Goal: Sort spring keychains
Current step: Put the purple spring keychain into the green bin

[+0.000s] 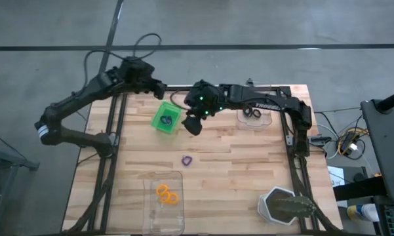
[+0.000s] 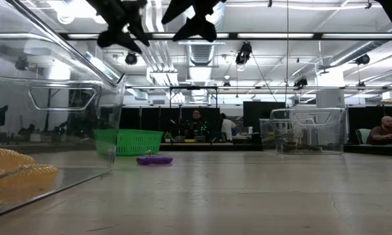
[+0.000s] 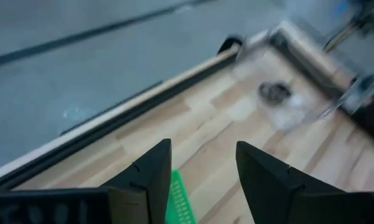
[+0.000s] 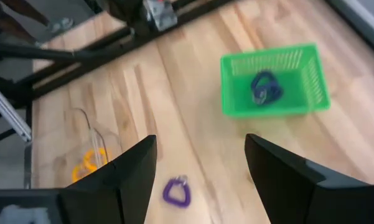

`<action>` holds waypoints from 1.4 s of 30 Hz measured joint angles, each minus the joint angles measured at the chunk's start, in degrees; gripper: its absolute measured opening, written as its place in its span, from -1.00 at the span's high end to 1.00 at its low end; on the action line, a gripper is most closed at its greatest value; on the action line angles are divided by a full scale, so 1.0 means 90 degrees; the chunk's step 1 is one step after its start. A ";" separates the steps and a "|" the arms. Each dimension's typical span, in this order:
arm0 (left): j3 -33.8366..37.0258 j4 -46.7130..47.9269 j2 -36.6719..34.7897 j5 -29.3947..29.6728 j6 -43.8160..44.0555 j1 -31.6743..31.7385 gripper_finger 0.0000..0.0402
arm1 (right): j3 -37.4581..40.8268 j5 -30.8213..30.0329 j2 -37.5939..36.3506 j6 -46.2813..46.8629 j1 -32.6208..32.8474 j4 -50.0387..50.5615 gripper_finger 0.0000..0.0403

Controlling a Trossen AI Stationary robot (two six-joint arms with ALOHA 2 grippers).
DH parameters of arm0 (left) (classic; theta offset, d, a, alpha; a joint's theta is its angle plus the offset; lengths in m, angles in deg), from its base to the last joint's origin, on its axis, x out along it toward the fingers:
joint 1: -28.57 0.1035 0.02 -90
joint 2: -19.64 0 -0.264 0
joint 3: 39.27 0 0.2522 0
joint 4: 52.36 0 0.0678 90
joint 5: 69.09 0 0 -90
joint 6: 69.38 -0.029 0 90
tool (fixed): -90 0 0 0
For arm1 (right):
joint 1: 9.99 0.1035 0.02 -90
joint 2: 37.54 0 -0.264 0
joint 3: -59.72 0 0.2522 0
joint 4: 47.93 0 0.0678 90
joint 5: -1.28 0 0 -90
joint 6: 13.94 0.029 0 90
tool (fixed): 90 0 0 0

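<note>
Looking down on the worktop (image 1: 249, 164), I am seeing the right gripper (image 1: 193, 122) hanging above bare wood just beside the green bin (image 1: 165, 118), its fingers spread wide and carrying nothing. The left gripper (image 1: 158, 88) is sitting over the far edge, near the bin's far side, also released and empty.

One purple keychain (image 1: 187, 160) is lying alone near the middle of the worktop, well apart from everything else. Blue keychains in the bin (image 4: 265, 86) are showing as a dark tangle; I cannot count them. Three orange keychains (image 1: 167, 194) are lying in the clear tray (image 1: 162, 216) at the near edge, and that tray's outline is hard to trace. Black keychains (image 1: 252, 113) are resting in a second clear tray (image 1: 267, 120) toward the far right, partly covered by the right arm, so their number is unclear too.

A grey hexagonal container (image 1: 283, 204) is sitting at the near right corner, its contents indistinct. In the low view both grippers are being cut off at the top edge.
</note>
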 joint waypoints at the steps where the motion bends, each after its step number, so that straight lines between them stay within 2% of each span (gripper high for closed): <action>1: 0.0000 -0.0041 -0.0133 0.0000 0.0059 -0.0005 0.15 | 0.0117 0.0002 0.0000 0.0042 0.0020 -0.0029 -0.18; 9: 0.0000 -0.0456 -0.1045 -0.0002 0.0349 -0.0015 0.15 | 0.0841 -0.0014 0.0153 0.0613 0.0059 -0.0058 -0.16; 14: 0.0000 -0.0613 -0.1371 -0.0002 0.0251 -0.0017 0.15 | 0.1117 -0.0005 0.0384 0.0612 0.0157 -0.0191 -0.15; 42: 0.0058 -0.0622 -0.1519 0.0039 0.0216 -0.0019 0.15 | 0.1333 0.0008 0.2032 0.0633 0.0941 -0.0370 -0.14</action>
